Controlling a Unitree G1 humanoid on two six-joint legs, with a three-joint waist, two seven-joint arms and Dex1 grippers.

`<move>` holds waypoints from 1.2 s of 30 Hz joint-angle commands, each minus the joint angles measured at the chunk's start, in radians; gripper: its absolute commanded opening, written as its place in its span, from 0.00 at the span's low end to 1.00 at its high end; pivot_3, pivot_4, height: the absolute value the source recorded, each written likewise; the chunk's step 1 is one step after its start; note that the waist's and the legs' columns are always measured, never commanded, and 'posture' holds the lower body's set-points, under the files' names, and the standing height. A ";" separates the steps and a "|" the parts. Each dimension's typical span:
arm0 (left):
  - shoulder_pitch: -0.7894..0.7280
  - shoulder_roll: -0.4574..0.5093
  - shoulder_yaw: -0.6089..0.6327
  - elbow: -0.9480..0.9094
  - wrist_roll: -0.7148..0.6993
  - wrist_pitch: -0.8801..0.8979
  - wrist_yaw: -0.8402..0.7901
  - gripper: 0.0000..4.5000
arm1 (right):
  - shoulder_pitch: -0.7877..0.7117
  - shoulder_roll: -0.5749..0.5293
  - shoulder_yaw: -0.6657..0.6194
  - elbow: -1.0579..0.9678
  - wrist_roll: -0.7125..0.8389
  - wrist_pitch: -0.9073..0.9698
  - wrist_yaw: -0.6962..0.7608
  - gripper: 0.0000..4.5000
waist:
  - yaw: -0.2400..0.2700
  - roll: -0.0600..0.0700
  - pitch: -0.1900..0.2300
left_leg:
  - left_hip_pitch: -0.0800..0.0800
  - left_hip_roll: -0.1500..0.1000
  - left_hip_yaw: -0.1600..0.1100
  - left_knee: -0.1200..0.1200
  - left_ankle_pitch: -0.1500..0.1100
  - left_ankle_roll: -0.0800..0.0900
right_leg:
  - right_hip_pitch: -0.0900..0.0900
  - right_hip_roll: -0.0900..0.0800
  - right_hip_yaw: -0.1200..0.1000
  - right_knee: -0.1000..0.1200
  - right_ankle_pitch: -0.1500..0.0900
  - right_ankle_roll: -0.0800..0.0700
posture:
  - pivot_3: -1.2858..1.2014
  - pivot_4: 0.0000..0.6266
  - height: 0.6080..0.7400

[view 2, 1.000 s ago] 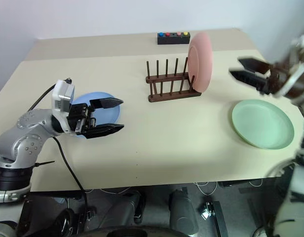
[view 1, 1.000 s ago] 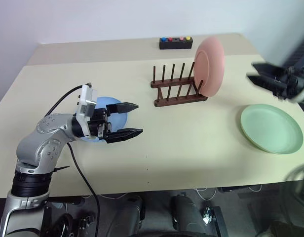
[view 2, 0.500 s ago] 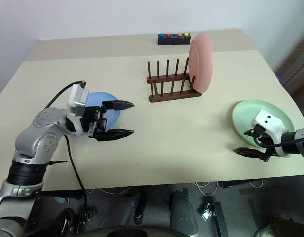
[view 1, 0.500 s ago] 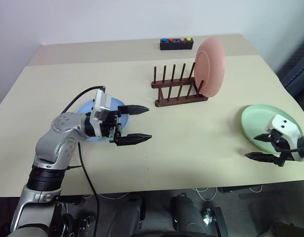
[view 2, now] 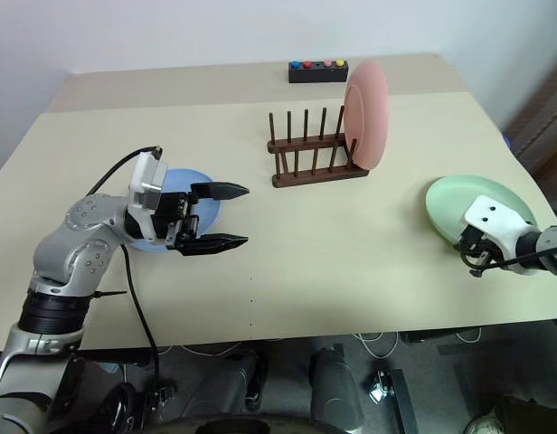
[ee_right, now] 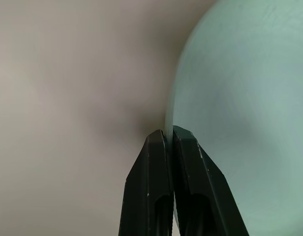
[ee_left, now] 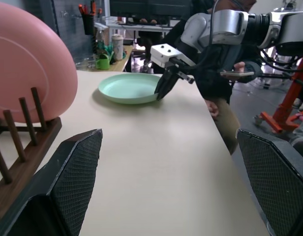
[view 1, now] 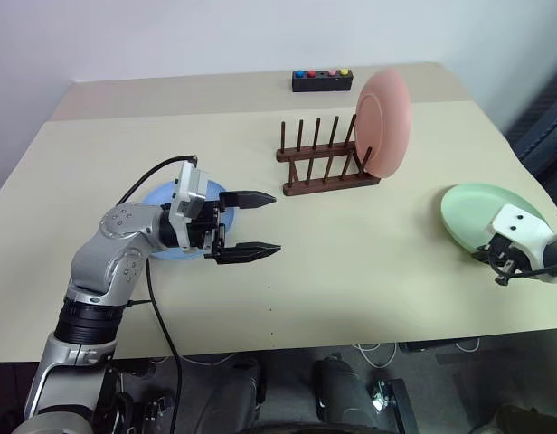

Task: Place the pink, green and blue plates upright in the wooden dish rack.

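One pale mint green plate (view 1: 482, 216), flat.

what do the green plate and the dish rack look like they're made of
The green plate looks like matte plastic: one flat mint colour, a thin rim, no shine or pattern; coated melamine can't be ruled out. The dish rack looks like dark-stained wood: brown rails and thin round pegs with a dull finish, holding the pink plate upright.

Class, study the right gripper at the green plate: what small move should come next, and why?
Probably lift the green plate off the table: the right gripper is shut on its rim, the pink plate already stands in the wooden dish rack.
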 commanded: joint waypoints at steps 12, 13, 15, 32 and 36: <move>0.012 0.011 0.049 -0.030 -0.018 -0.006 0.032 1.00 | -0.809 0.279 -0.208 0.245 0.334 0.122 -0.166 0.01 | -0.005 0.000 0.001 | 0.000 0.001 0.002 -0.002 0.000 0.000 | -0.001 0.001 0.002 -0.002 0.000 0.000 | 0.52 0.24 1.00; 0.012 0.009 0.054 -0.032 -0.024 -0.001 0.037 1.00 | -0.856 0.306 -0.245 0.239 0.401 0.168 -0.169 0.01 | -0.003 0.001 0.001 | 0.000 0.001 0.002 -0.003 0.000 0.000 | -0.001 0.001 0.002 -0.002 0.000 0.000 | 0.52 0.24 1.00; 0.013 0.010 0.058 -0.037 -0.027 0.001 0.042 1.00 | -0.917 0.343 -0.298 0.207 0.519 0.253 -0.167 0.01 | 0.000 0.001 0.001 | -0.001 0.001 0.001 -0.003 0.000 0.000 | -0.002 0.001 0.002 -0.001 0.000 0.000 | 0.52 0.24 1.00; 0.024 0.019 0.098 -0.031 -0.032 -0.012 0.090 1.00 | -0.928 0.549 -0.243 0.179 0.845 0.522 -0.090 0.01 | -0.003 0.000 0.001 | -0.002 0.001 0.000 -0.001 -0.001 0.001 | -0.002 0.000 0.001 -0.001 0.001 0.000 | 0.52 0.24 1.00; 0.037 0.011 0.103 -0.033 -0.029 -0.017 0.097 1.00 | -0.918 0.567 -0.182 0.243 0.784 0.466 -0.052 0.01 | -0.004 0.000 0.001 | -0.002 0.001 0.000 -0.001 -0.001 0.001 | -0.003 0.000 0.001 -0.001 0.001 0.000 | 0.52 0.24 1.00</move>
